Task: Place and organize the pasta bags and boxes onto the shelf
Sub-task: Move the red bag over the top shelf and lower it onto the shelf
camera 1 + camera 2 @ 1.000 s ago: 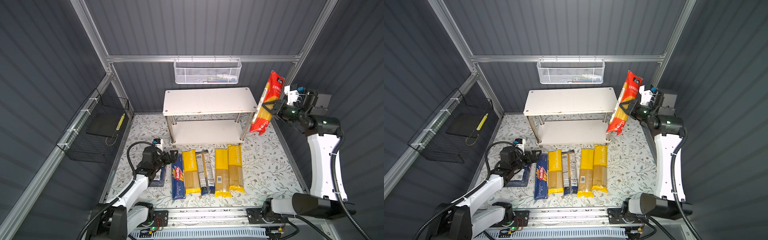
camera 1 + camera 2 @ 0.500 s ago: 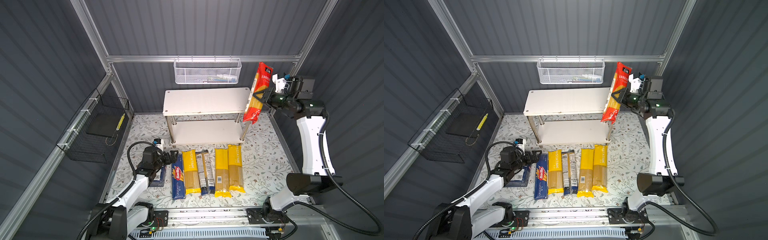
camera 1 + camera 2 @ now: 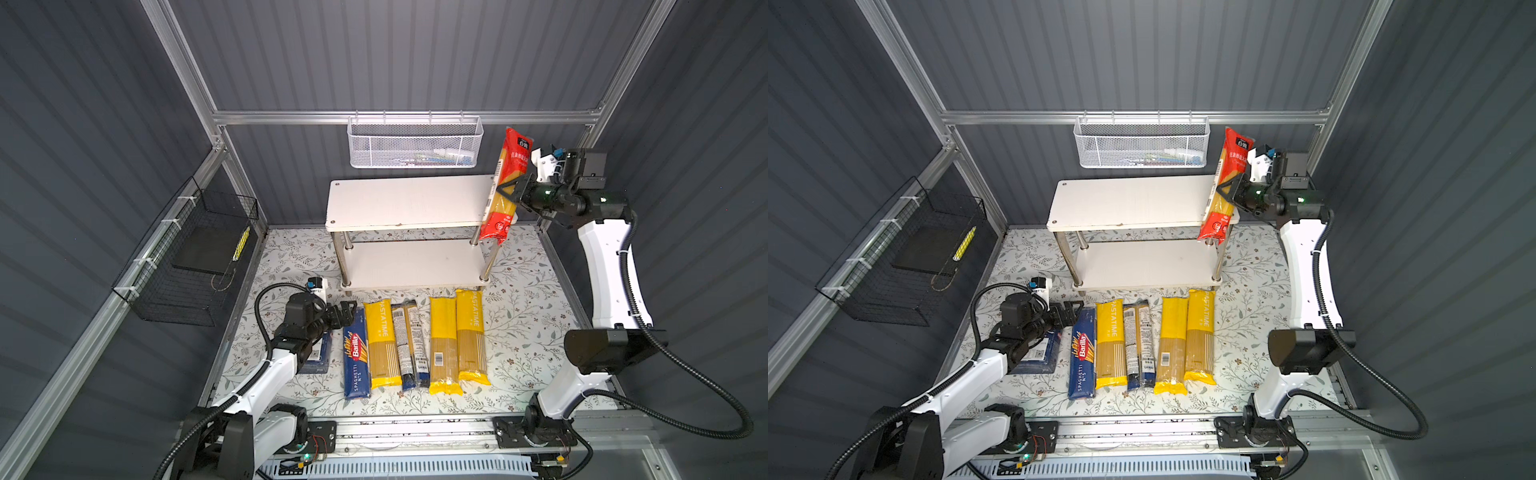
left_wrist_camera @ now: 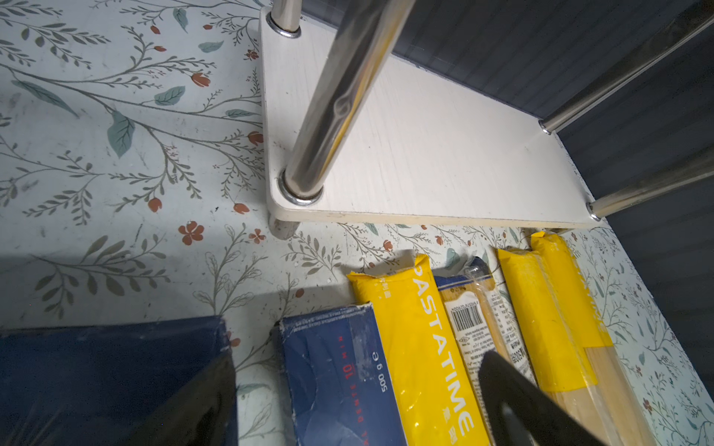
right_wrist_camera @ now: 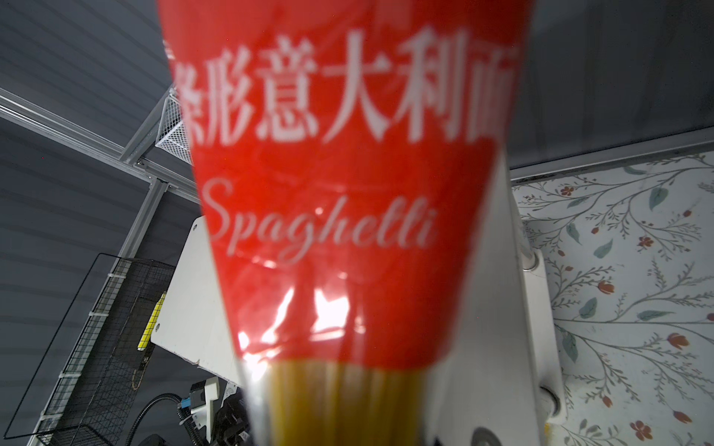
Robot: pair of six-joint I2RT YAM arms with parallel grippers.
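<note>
Views from the top show our right gripper (image 3: 508,193) squeezing the red bag (image 3: 496,220) at upper right by the shelf (image 3: 407,199), the left wrist view shows our left gripper (image 4: 359,386) spread near the narrow blue box (image 4: 332,370), and the right wrist view is mostly red bag (image 5: 340,193).

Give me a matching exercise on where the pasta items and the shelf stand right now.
1 red bag
2 narrow Barilla box
3 wide blue box
4 lower shelf board

a flat on the floral mat beside a yellow bag
b bare
c held aloft by the right gripper
d partly hidden under the left arm

Pairs: 1-c, 2-a, 3-d, 4-b
</note>
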